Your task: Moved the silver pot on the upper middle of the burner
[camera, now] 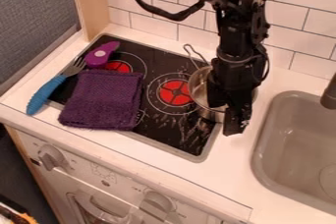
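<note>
1. Downward, my black fingers (231,112) hang beside the silver pot (199,90); whether they're spread or pressed together, I cannot tell.
2. The pot sits at the stove's (174,137) right side, beside a red burner (175,93).
3. Left: folded purple cloth (105,100), blue-handled fork (46,93).

Pot (201,89): metal, smooth, shiny
Stove top (172,132): glossy, smooth, streaky sheen
Burner (176,93): flat, smooth
Cloth (103,99): thick textile, rough weave, matt
Fork (46,93): plastic-looking handle, metal-looking tines
Purple item (101,56): smooth, plastic look
Post (94,3): pale wood
Tiles (298,25): smooth, slight sheen
Sink (289,156): smooth, mostly matt
Knobs (50,157): smooth, plastic look
</note>
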Robot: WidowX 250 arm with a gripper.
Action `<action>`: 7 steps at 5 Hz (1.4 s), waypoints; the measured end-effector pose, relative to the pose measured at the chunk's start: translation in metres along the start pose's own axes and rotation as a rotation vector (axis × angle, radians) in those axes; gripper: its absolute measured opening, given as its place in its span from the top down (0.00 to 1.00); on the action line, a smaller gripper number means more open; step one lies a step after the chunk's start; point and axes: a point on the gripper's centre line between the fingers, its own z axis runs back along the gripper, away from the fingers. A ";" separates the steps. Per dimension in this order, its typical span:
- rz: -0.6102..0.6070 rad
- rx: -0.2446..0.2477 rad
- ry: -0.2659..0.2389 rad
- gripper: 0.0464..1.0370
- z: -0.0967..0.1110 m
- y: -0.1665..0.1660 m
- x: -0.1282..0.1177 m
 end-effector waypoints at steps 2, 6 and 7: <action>0.047 -0.001 0.005 0.68 -0.007 0.007 -0.004; 0.040 -0.002 -0.072 0.96 0.025 0.019 -0.012; 0.109 0.044 -0.151 0.96 0.053 0.053 -0.020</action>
